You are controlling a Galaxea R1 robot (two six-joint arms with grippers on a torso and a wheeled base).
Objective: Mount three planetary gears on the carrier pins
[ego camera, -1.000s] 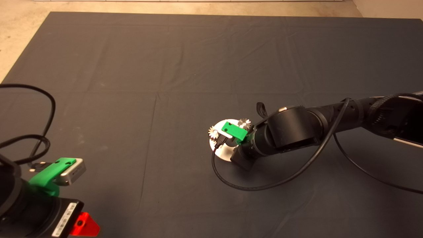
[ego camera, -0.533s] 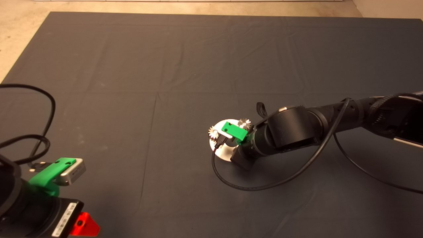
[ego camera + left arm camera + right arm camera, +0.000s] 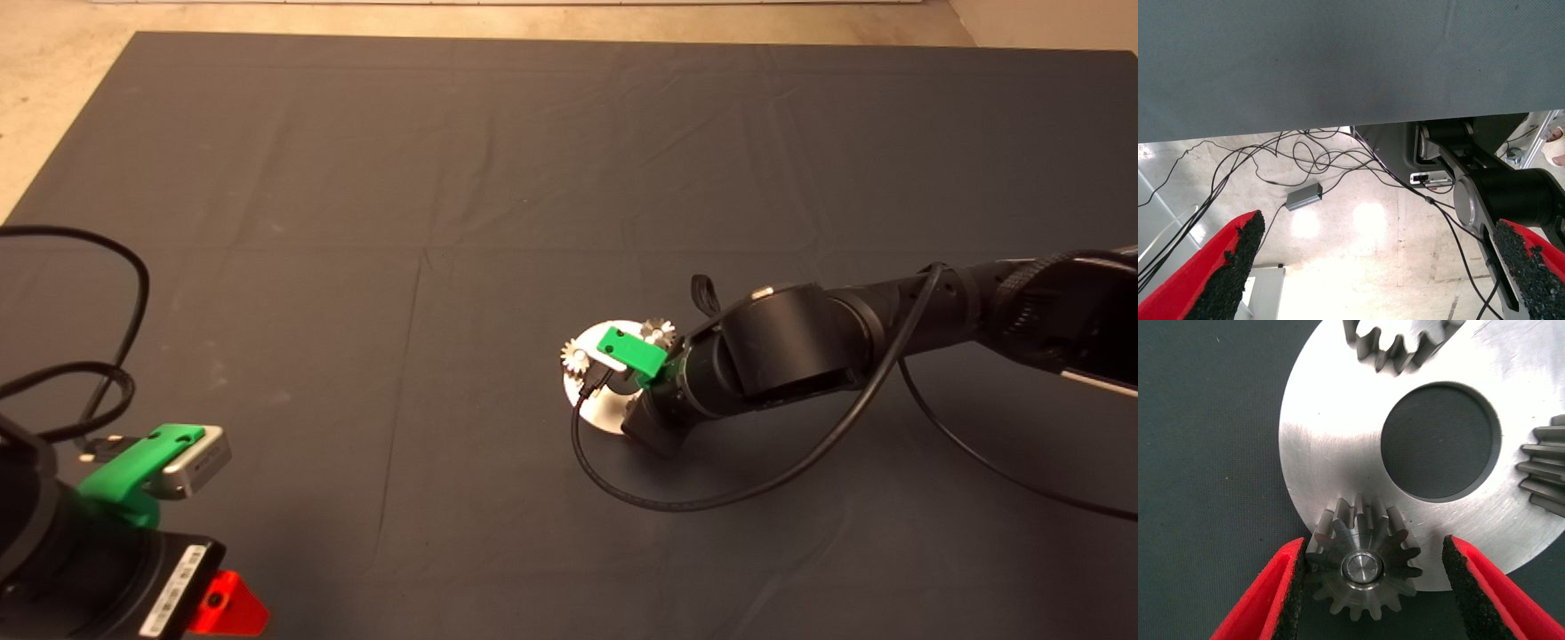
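Dark mat (image 3: 444, 178) holds silver disc (image 3: 1331, 453); no legible writing.

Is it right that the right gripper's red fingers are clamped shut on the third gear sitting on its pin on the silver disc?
Not quite. In the right wrist view the third gear does sit on its pin on the silver disc, but the right gripper is open: one pad is at its teeth, the other stands clear.
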